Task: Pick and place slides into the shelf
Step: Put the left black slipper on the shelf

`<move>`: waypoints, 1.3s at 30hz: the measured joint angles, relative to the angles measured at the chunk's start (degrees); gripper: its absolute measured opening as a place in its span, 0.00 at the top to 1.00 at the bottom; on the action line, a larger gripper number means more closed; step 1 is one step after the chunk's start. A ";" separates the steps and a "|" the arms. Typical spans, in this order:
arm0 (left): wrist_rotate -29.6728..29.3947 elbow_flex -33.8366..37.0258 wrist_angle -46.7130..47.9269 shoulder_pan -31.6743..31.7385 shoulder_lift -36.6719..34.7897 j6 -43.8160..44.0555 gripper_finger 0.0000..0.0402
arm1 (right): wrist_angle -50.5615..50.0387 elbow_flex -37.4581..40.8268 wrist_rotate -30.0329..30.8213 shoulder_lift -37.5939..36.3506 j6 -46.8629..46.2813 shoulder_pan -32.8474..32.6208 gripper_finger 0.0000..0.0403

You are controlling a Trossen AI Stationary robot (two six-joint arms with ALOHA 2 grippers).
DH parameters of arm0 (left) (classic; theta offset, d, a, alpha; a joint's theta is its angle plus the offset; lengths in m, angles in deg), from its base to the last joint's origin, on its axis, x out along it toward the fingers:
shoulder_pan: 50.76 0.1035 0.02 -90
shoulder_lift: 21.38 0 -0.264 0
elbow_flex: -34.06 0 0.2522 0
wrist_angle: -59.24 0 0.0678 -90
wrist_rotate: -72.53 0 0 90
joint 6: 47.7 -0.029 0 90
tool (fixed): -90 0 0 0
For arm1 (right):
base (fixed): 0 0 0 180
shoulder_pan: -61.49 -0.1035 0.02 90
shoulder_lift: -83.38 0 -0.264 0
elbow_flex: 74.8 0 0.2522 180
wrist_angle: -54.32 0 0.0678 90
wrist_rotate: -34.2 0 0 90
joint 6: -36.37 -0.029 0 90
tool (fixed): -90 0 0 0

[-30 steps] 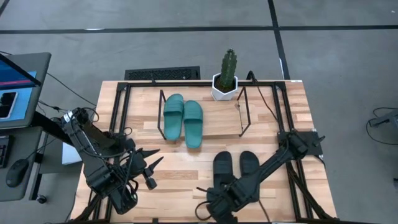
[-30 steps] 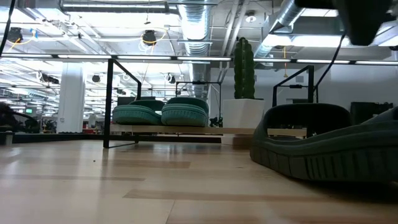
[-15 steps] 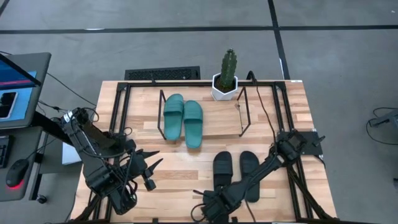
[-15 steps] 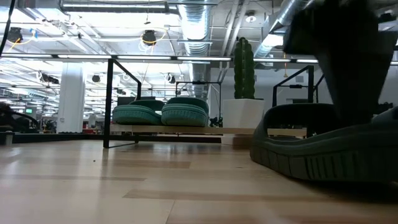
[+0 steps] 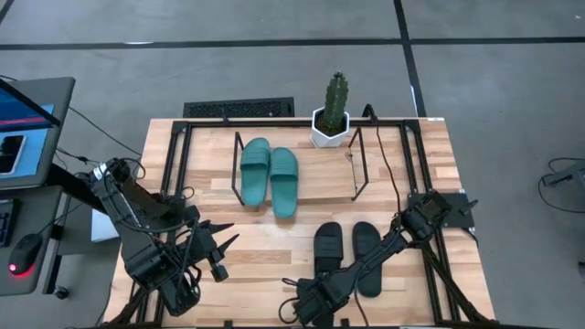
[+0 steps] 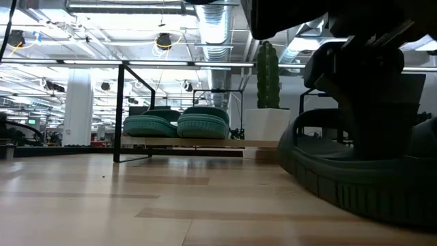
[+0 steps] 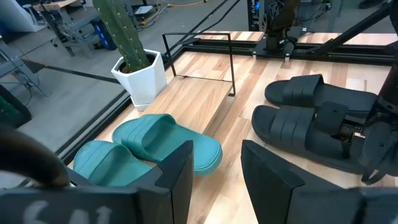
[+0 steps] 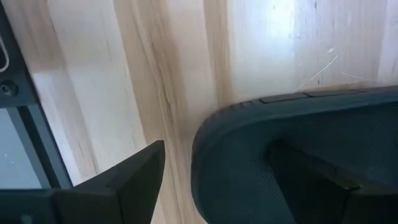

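The shelf (image 5: 320,187), wood board on thin rod frames, holds the ribbed teal slides (image 5: 271,175). The right gripper (image 5: 315,291) straddles a black slide's (image 5: 326,249) heel, fingers spread; the left gripper (image 5: 222,245) is released.

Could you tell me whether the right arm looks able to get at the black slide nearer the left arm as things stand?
Probably yes: the right gripper hangs at the heel of that black slide, its open fingers straddling the heel rim, with nothing between them.
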 joint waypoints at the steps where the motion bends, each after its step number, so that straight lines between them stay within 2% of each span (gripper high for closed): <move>1: 0.02 0.00 0.00 0.00 0.00 0.00 0.69 | 0.14 0.00 0.37 0.17 -1.00 0.09 0.30; 3: 0.02 0.00 0.00 0.00 0.00 0.00 0.69 | 0.15 0.03 0.81 0.19 -2.97 0.43 0.34; 5: 0.00 0.00 -0.02 0.00 0.00 0.00 0.69 | 0.05 0.11 0.60 0.19 -4.44 0.88 0.42; 7: 0.00 0.00 -0.01 0.00 0.00 0.00 0.69 | -0.21 0.15 0.49 0.19 -6.04 1.34 0.55; 10: 0.00 0.00 0.00 0.00 0.00 0.00 0.69 | 0.19 0.15 -0.54 0.19 -8.52 1.93 0.84; 11: -0.02 0.00 0.00 0.00 0.00 0.00 0.69 | 0.63 0.15 -1.45 0.19 -9.09 2.17 0.91; 12: 0.00 0.02 -0.02 0.00 0.00 0.00 0.69 | 0.80 0.04 -2.06 0.19 -9.71 2.32 0.94; 18: -0.03 0.01 0.00 0.00 0.00 0.00 0.69 | -4.81 -4.70 -2.21 1.44 -10.11 2.20 0.98; 30: 0.51 0.02 0.00 -0.02 0.00 0.00 0.69 | -28.09 -21.29 1.74 2.18 -10.08 1.55 1.00; 39: 2.26 0.04 -0.16 0.00 0.00 0.05 0.69 | -28.21 -25.40 4.11 0.65 -11.36 1.62 1.00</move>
